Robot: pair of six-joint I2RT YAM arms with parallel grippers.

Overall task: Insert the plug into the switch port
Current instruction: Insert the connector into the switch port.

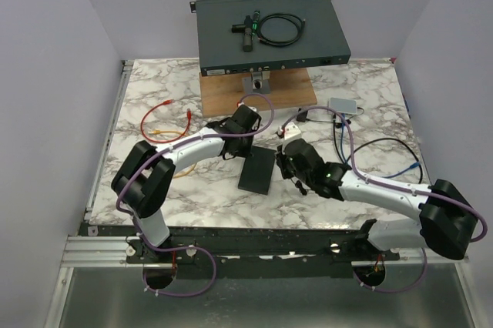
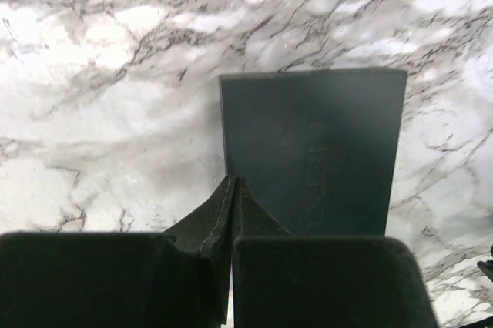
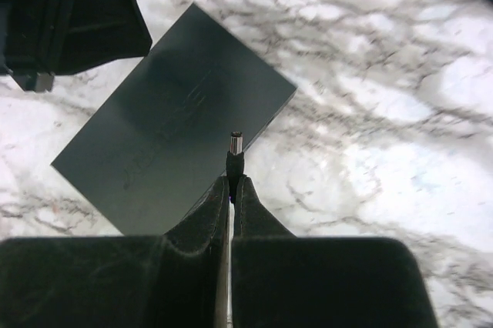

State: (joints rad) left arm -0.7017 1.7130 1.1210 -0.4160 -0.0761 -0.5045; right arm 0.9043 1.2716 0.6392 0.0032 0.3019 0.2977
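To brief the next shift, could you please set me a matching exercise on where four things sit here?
Things:
1 plug
2 flat dark box
3 red cable
4 coiled black cable

Places:
A on the rack unit
B in the right gripper
C left part of the table
D table centre

Pairs: 1-B, 2-D, 3-C, 4-A

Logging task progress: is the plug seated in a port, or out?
Out. The plug, pinched in the shut right end effector, shows its bare tip above the marble table, beside the flat dark box.
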